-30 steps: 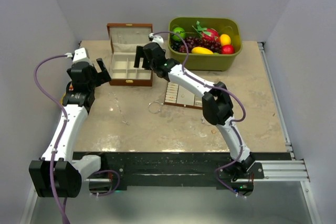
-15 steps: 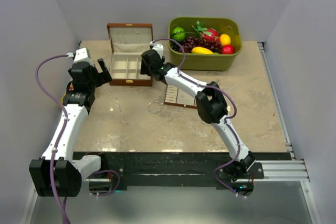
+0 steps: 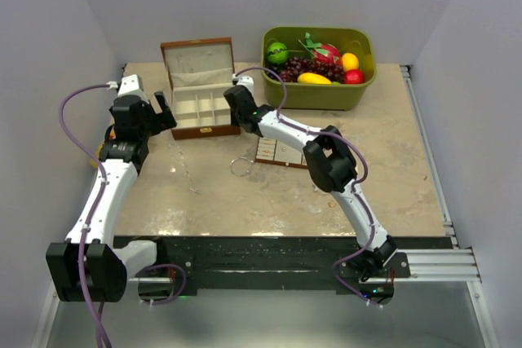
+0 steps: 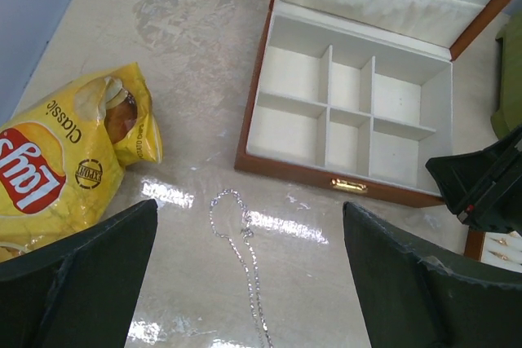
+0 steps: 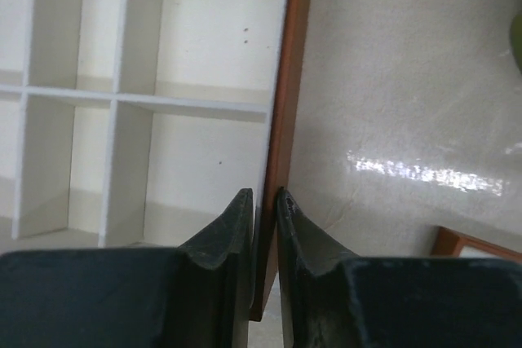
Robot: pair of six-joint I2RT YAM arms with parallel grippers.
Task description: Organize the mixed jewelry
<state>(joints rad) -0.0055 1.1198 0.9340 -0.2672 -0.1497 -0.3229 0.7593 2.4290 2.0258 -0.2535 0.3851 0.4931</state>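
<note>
The mixed jewelry lies on the table. A fine silvery chain (image 4: 245,250) trails in front of the box, seen faintly in the top view too (image 3: 186,175). Two wire hoops (image 3: 241,166) rest beside the flat brown-edged cream tray (image 3: 281,151). My right gripper (image 5: 263,195) is shut on the right wall of the open brown wooden box (image 5: 285,120), one finger inside and one outside. From above, this gripper (image 3: 231,102) sits at the box's (image 3: 197,63) right end. My left gripper (image 4: 250,204) hangs open above the chain, left of the box (image 4: 326,175).
A green bin (image 3: 318,91) of toy fruit stands at the back right, close behind the right arm. A yellow chips bag (image 4: 65,160) lies at the table's left edge under the left arm. The tray's corner (image 4: 493,246) shows right of the box.
My right gripper has closed from wide open onto the box's right wall. The box has turned slightly, its lid swinging left. The left arm has barely moved.
</note>
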